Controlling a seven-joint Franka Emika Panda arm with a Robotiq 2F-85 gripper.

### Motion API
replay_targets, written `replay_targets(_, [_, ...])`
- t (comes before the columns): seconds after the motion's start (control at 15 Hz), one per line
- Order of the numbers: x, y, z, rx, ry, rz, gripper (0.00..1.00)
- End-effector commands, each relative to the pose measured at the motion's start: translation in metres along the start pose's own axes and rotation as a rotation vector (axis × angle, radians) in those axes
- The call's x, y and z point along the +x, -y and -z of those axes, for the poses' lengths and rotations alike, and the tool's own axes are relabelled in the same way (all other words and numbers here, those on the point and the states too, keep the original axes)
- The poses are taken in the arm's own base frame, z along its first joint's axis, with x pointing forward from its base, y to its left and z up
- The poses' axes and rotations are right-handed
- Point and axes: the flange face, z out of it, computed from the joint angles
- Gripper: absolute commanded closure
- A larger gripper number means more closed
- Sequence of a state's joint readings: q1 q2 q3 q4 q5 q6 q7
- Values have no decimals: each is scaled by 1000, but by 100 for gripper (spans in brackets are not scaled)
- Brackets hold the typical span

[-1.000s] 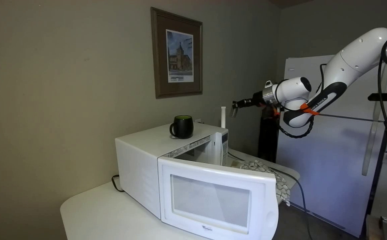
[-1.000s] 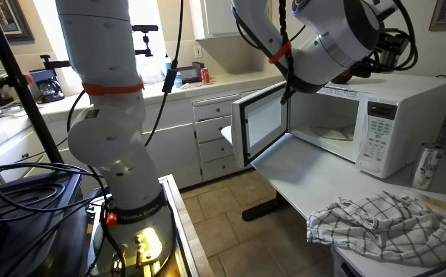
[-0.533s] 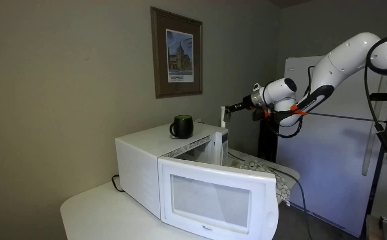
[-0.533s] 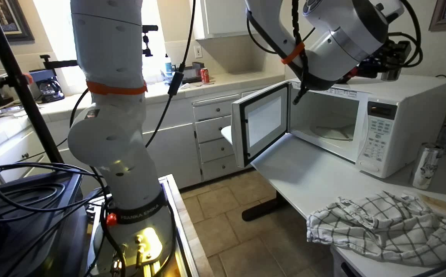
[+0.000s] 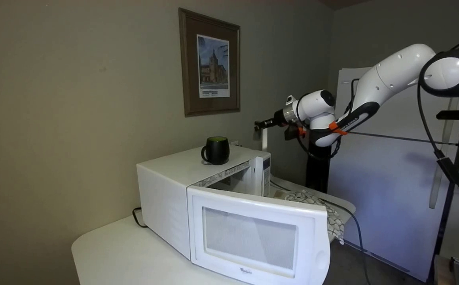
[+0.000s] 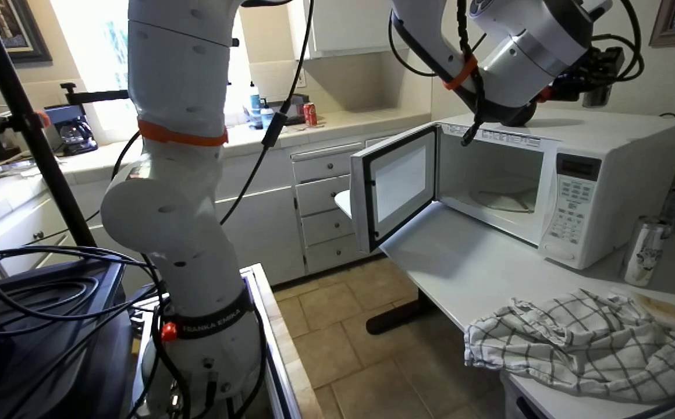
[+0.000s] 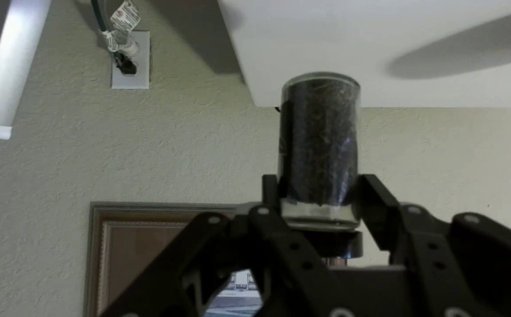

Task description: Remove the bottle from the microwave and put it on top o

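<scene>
Black gripper clamped on a clear cylindrical dark-filled bottle in the wrist view, bottle held higher than the white boxy microwave, standing open, in an exterior view, rounded black mug atop the microwave, in an exterior view

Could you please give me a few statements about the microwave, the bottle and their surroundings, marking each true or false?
1. The tool holds the bottle. True.
2. The microwave is closed. False: its door stands open.
3. The black mug sits on top of the microwave. True.
4. The checked cloth lies inside the microwave. False: it lies on the white table.
5. The silver can stands beside the microwave. True.
6. The red can stands on the microwave. False: it stands on the kitchen counter.
</scene>
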State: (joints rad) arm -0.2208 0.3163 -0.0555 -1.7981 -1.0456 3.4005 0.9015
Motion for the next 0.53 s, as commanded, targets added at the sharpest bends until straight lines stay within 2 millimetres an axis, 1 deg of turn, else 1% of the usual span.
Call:
replay_targets(0.0, [-4, 2, -20, 55, -29, -22, 76])
replay_targets(0.27, [-12, 4, -35, 62, -9, -25, 76])
replay_targets(0.47, [-13, 3, -43, 60, -7, -28, 76])
